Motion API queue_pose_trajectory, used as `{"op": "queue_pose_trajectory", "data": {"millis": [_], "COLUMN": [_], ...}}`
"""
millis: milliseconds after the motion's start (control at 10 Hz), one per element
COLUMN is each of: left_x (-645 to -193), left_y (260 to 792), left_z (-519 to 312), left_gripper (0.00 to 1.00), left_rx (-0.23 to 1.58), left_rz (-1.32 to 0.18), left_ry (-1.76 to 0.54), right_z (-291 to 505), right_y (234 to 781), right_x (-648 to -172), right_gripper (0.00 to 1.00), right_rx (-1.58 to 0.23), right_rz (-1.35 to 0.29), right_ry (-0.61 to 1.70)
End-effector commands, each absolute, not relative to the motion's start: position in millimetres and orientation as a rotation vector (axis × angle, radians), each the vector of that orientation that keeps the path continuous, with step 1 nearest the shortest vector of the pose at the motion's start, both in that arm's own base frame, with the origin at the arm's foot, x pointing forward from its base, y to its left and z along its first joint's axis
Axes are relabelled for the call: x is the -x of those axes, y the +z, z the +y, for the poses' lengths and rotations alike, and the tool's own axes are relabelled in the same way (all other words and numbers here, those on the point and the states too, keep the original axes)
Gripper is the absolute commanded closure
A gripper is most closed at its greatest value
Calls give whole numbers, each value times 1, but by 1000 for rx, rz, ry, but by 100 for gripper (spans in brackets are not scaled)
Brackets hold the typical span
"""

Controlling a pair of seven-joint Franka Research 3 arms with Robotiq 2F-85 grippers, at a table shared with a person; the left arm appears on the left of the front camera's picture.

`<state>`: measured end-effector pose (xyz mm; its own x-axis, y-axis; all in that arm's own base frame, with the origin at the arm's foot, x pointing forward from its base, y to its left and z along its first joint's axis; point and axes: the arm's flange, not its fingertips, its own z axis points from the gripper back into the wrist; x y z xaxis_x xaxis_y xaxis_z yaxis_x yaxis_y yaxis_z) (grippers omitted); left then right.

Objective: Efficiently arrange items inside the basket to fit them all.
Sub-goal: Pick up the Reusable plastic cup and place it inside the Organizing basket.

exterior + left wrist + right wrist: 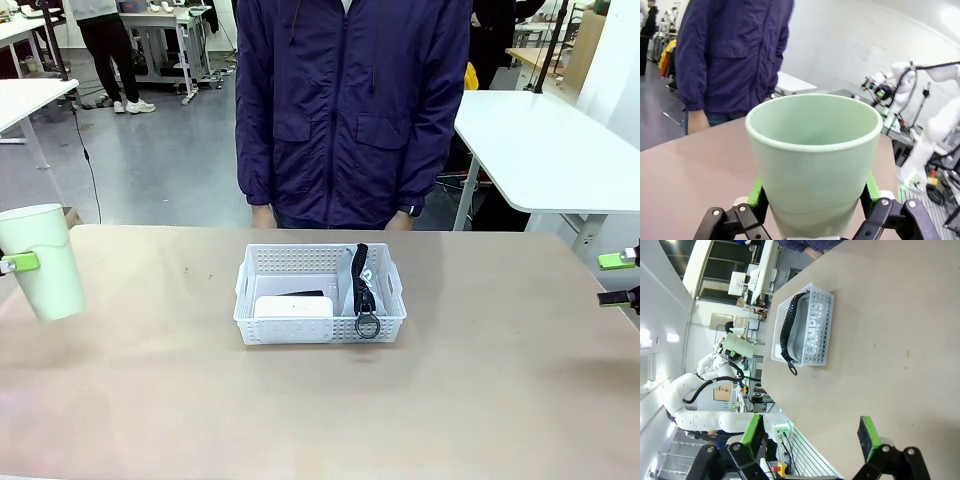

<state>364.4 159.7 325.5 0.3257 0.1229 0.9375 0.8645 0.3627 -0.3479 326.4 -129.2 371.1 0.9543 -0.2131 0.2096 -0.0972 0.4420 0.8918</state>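
With the left hand (812, 212) clamped on the pale green cup (45, 262) and the right hand (812, 437) apart and empty, the basket (320, 325) looks nearly full, so the cup may jam against the pouch (352, 285).

left hand (812, 210) gripping pale green cup (814, 155)

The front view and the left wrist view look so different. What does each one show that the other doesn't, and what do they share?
The front view alone takes in the white basket, with the white box and the grey pouch inside it. The left wrist view alone looks down into the hollow cup and shows both green pads pressed against its sides. Both share the pale green cup held by the left gripper, the brown table, and the person in a dark jacket.
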Motion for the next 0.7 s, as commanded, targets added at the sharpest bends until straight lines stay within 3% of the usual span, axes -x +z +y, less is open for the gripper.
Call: {"op": "queue_pose_trajectory", "data": {"millis": [0, 300, 400, 500, 600], "left_x": [-354, -354, -363, -341, -329], "left_y": [329, 329, 323, 343, 389], "left_z": [157, 157, 159, 143, 97], "left_gripper": [24, 24, 12, 12, 12], "left_rx": [1100, 1100, 1109, 923, 882], "left_rz": [-1120, -1120, -1117, -1061, -1049], "left_ry": [-703, -703, -675, -710, -813], "right_z": [-128, -128, -128, -128, -128], "right_y": [376, 376, 376, 376, 376], "right_x": [-326, -326, -326, -326, -326], "right_gripper": [0, 0, 0, 0, 0], "right_rx": [-1129, -1129, -1129, -1129, -1129], "right_rz": [-311, -311, -311, -311, -311], "right_ry": [-87, -87, -87, -87, -87]}}
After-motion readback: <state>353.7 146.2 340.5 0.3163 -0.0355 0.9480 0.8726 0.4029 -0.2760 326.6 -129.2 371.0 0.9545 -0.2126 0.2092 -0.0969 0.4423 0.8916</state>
